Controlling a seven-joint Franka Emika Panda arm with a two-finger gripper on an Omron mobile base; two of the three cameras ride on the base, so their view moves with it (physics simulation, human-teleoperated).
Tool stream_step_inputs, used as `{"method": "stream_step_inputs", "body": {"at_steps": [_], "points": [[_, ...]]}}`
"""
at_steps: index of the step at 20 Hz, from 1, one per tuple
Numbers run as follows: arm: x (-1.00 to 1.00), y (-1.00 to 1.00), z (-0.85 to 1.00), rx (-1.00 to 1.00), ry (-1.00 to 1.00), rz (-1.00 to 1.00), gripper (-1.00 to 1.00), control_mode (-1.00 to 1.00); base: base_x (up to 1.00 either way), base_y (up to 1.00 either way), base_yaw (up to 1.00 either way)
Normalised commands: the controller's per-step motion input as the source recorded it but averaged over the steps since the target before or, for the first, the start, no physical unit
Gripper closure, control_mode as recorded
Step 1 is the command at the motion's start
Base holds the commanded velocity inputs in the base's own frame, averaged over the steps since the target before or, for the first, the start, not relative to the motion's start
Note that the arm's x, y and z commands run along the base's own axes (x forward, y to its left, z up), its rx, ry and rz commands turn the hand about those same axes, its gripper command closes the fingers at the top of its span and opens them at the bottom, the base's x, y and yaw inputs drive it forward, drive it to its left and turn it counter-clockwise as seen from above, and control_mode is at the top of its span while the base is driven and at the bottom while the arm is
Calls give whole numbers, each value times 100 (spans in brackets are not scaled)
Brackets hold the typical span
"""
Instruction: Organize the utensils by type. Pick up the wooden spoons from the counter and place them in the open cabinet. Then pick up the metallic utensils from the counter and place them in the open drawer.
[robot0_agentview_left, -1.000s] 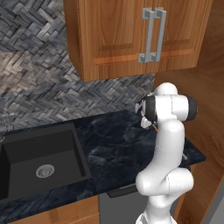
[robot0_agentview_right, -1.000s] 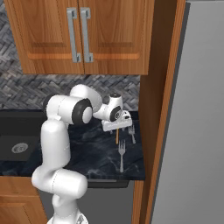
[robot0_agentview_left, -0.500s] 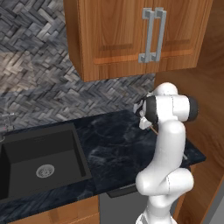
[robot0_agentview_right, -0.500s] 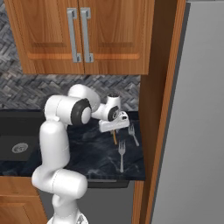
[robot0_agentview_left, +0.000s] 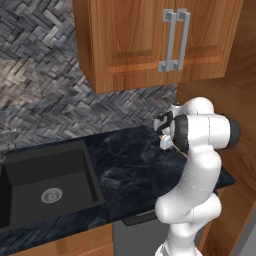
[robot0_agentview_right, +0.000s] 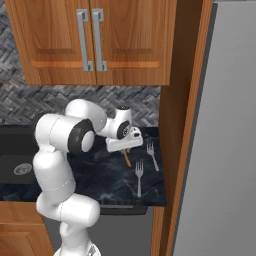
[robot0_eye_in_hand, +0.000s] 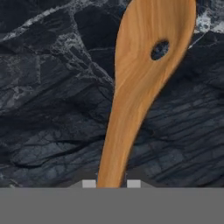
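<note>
Fingers (robot0_eye_in_hand: 89, 183) of our gripper (robot0_eye_in_hand: 111, 183) pinch the handle of a wooden spoon (robot0_eye_in_hand: 140, 83) with a hole in its bowl, low over the black marble counter (robot0_agentview_right: 100, 175), as we see in the hand view. From the right base view we find the spoon (robot0_agentview_right: 127, 158) poking out below the gripper (robot0_agentview_right: 125, 148), and two metal forks (robot0_agentview_right: 139, 176) lying on the counter just beside it, near the wooden side panel. We see the sink (robot0_agentview_left: 30, 167) sunk in the counter to the left with nothing in its basin but the drain, and the wall cabinet (robot0_agentview_right: 125, 45) above us has both doors closed.
</note>
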Motion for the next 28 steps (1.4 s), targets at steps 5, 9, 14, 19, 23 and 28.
{"method": "stream_step_inputs", "body": {"at_steps": [5,9,14,19,23,28], "points": [[-50,21,59,0,-14,0,100,-100,0,0,0],[-49,29,54,0,-18,0,100,-100,0,0,0],[-24,40,45,4,-1,-2,100,-100,0,0,0],[-36,31,41,8,-3,-4,100,-100,0,0,0],[-27,39,41,3,-6,-3,100,-100,0,0,0],[-18,31,53,-1,-15,-4,100,-100,0,0,0]]}}
